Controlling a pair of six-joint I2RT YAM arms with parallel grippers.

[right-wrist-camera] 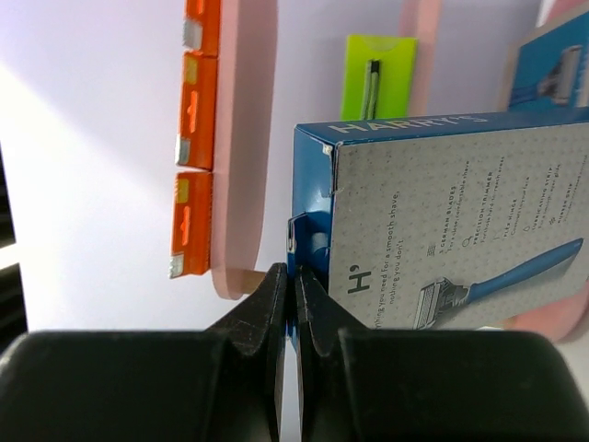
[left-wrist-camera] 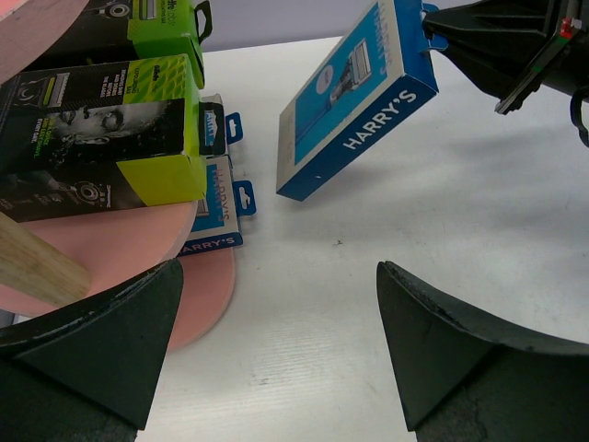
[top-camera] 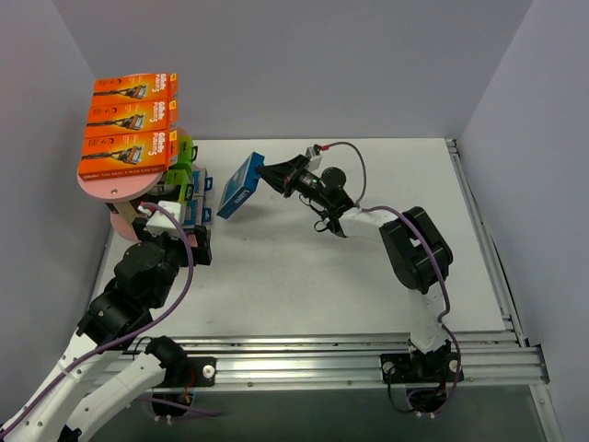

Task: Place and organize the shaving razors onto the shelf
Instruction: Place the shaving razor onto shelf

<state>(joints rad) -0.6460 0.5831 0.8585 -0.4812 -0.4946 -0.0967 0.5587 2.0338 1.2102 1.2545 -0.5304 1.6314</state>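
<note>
While the right pincer (top-camera: 264,171) is clamped on the corner tab of a blue razor pack (top-camera: 241,187), that pack hangs tilted above the table (top-camera: 304,267), at 3 o'clock of the pink shelf (top-camera: 110,189), not touching it. Left pincer (left-wrist-camera: 278,274): fingers wide apart, empty, at the shelf's 5 o'clock. Three orange packs (top-camera: 129,115) lie on the top board; black-and-lime packs (left-wrist-camera: 101,129) and two blue packs (left-wrist-camera: 221,198) sit on lower boards.

Black-and-white arms (top-camera: 414,249), purple cables (top-camera: 188,272)
</note>
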